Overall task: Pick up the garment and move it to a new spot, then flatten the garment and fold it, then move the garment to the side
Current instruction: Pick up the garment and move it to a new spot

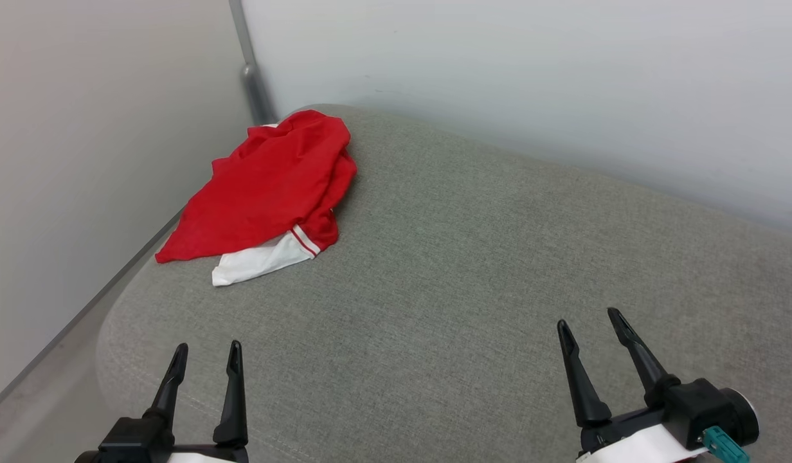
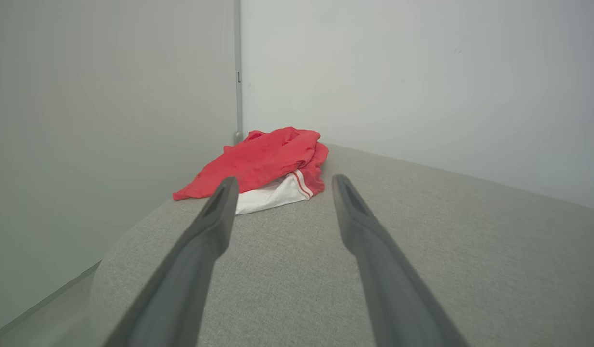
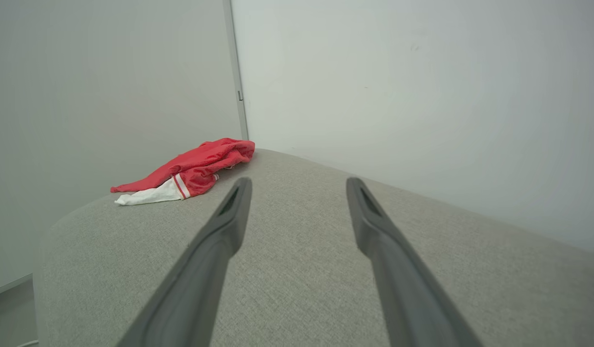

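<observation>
The garment (image 1: 264, 190), a red jersey with a white sleeve and red-and-white striped trim, lies crumpled at the far left corner of the grey cushion (image 1: 473, 270). Its white sleeve pokes out at the near edge of the heap. My left gripper (image 1: 206, 357) hovers open at the near left edge of the cushion, well short of the garment (image 2: 263, 164). My right gripper (image 1: 589, 325) is open over the near right part of the cushion, far from the garment (image 3: 191, 171). Both hold nothing.
Pale walls close the cushion in on the left and behind, meeting at a grey corner post (image 1: 251, 71). A strip of floor (image 1: 42, 392) runs along the cushion's rounded left edge. The cushion's middle and right are bare fabric.
</observation>
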{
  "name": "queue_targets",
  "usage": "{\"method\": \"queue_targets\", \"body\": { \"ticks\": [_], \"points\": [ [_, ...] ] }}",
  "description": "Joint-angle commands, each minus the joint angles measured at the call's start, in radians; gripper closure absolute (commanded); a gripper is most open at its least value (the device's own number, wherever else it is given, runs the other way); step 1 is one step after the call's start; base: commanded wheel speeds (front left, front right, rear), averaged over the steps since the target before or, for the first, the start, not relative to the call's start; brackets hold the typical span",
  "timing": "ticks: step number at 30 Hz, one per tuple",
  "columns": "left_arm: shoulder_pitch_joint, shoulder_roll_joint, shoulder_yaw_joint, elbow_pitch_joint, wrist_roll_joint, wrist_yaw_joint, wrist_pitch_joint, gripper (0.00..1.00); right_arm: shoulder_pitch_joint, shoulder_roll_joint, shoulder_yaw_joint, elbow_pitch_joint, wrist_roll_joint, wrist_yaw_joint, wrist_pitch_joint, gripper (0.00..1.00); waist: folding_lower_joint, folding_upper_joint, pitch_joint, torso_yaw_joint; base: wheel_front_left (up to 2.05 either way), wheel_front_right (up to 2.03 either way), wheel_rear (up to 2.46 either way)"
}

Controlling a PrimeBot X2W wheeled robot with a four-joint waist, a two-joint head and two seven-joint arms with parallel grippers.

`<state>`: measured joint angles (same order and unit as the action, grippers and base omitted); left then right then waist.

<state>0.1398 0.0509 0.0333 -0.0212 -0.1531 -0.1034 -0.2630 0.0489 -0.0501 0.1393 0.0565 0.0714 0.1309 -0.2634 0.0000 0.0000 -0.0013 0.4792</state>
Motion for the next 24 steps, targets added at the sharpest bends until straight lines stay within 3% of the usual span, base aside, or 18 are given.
{"method": "queue_targets", "body": {
  "ticks": [1,7,11,15,19,24],
  "points": [
    [0.006,-0.001,0.004,0.009,-0.017,-0.007,-0.003,0.00,0.002,0.000,0.002,-0.004,0.004,0.000,-0.002,0.00,0.0000,0.0000,0.005,-0.009,0.00,0.00,0.00],
    [-0.028,-0.001,0.014,0.026,-0.030,-0.020,-0.003,0.00,-0.007,0.000,0.007,-0.019,-0.013,0.000,-0.002,0.00,0.0000,0.0000,0.040,-0.035,0.00,0.00,0.00],
    [-0.058,0.036,-0.011,0.043,0.033,-0.025,-0.003,0.00,-0.022,0.000,-0.004,-0.031,-0.058,0.000,-0.002,0.00,0.0000,0.0000,0.095,-0.063,0.00,0.00,0.00],
    [-0.143,0.073,-0.002,0.100,0.000,-0.026,-0.003,0.00,-0.041,0.000,-0.008,-0.045,-0.099,0.000,-0.002,0.00,0.0000,0.0000,0.164,-0.095,0.00,0.00,0.00],
    [-0.274,0.169,-0.055,0.210,-0.095,-0.027,0.011,0.00,-0.070,0.000,-0.008,-0.061,-0.142,0.000,-0.002,0.00,0.0000,0.0000,0.252,-0.129,0.00,0.00,0.00],
    [-0.490,0.355,-0.151,0.278,-0.271,-0.025,0.171,0.00,-0.108,-0.007,-0.003,-0.091,-0.195,0.000,-0.002,0.00,0.0000,0.0000,0.363,-0.172,0.00,0.00,0.00]
  ]
}}
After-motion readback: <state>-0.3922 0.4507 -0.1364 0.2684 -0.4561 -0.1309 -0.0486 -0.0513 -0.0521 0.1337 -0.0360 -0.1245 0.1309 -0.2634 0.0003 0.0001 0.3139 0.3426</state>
